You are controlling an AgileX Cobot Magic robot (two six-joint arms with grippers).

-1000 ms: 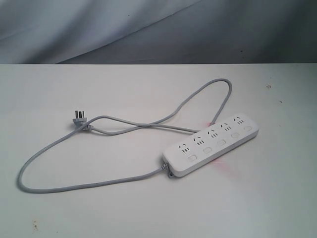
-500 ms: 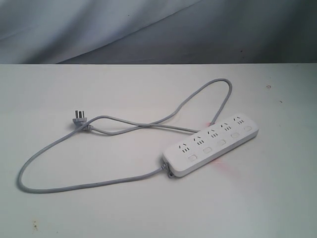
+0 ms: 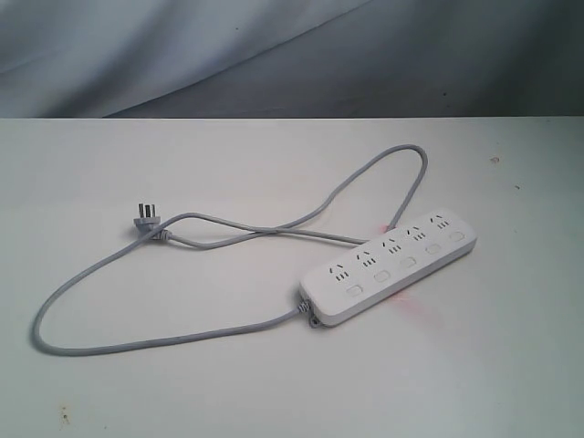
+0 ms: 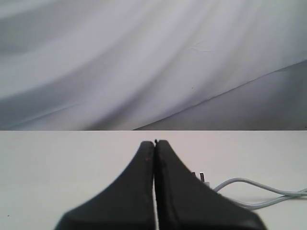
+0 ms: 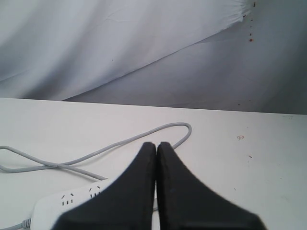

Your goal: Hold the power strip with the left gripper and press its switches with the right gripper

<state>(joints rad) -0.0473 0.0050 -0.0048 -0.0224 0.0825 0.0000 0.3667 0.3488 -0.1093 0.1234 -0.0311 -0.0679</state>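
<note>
The left gripper [image 4: 155,143] and the right gripper [image 5: 156,144] are both sitting clenched on nothing, each apart from the strip [image 3: 391,269]. The table [image 3: 511,365] is lying bare along its near edge and right side, leaving open room. The strip is resting flat right of centre, switches [image 3: 382,276] facing up. Its cable [image 3: 137,342] is looping left to the plug [image 3: 144,217]. Grey cloth [image 3: 274,55] is hanging behind. Nothing is lying differently from a second ago.

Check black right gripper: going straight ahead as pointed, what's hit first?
Likely the grey cloth hanging beyond the shut black right gripper; the white plastic power strip lies off to one side. Depth unclear.
</note>
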